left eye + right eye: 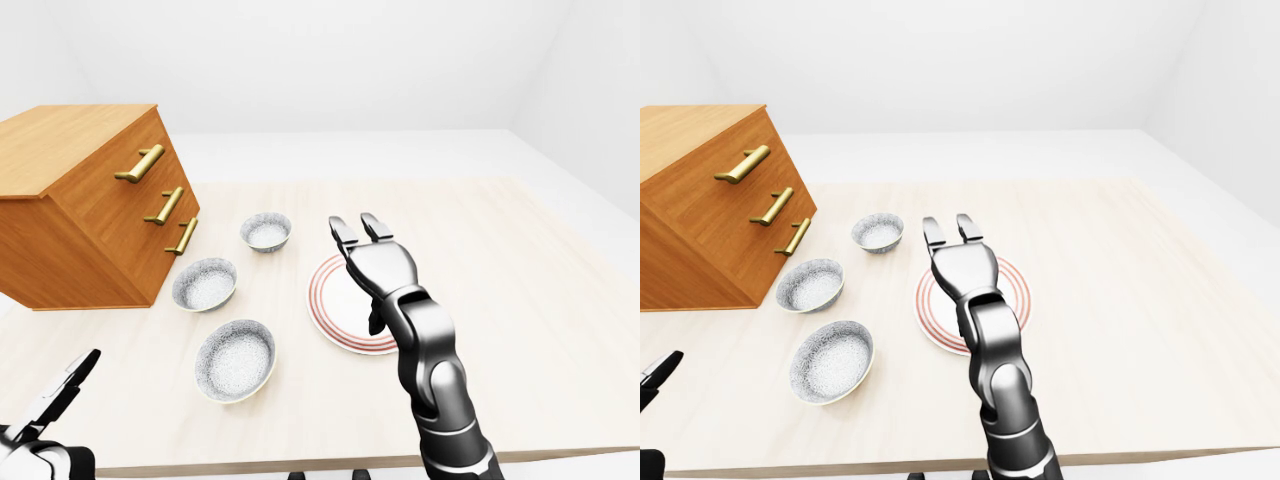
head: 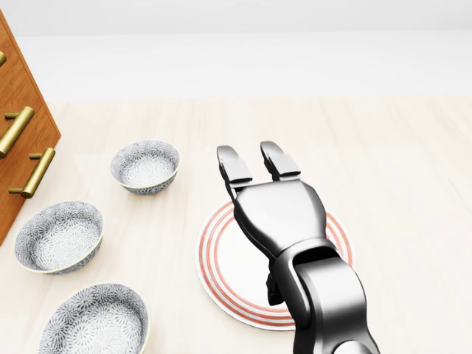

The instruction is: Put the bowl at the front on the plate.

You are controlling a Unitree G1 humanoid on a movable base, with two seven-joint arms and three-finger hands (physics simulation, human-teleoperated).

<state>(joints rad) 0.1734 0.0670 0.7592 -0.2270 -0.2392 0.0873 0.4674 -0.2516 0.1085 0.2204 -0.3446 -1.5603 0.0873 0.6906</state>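
- The right hand (image 2: 279,210) hangs palm-down over the plate (image 2: 212,257). Its fingers are stretched out straight and spread, and it holds nothing.
- The nearest bowl (image 1: 236,359) is the one I take the task to mean. It sits by the bench's (image 1: 520,300) near edge, to the left of the plate and clear of it, with nothing touching it.
- By my reading no grasp has begun, and the job is at the reaching stage with the plate bare.
- The next move would call for that hand to swing left toward the near edge and drop to the bowl's rim. It would then need to pinch the thin wall without tipping the bowl.
- The left hand (image 1: 45,415) shows only partly, low by the bench's near left corner, and I cannot tell how its fingers are set.
- The three bowls match: round and shallow with sloping walls, a pale rim and a fine grey speckled pattern inside. They look like glazed ceramic, likely slick to hold.
- The middle bowl (image 1: 204,284) and the far bowl (image 1: 266,231) line up toward the bench's far edge, close beside the drawer chest (image 1: 90,210).
- The plate is flat, white and glossy, ringed with thin red bands.
- The drawer chest is warm orange wood with brass bar handles (image 1: 143,163).
- The bench top is pale, smooth wood.
- The hand itself is dark polished metal that catches bright highlights.
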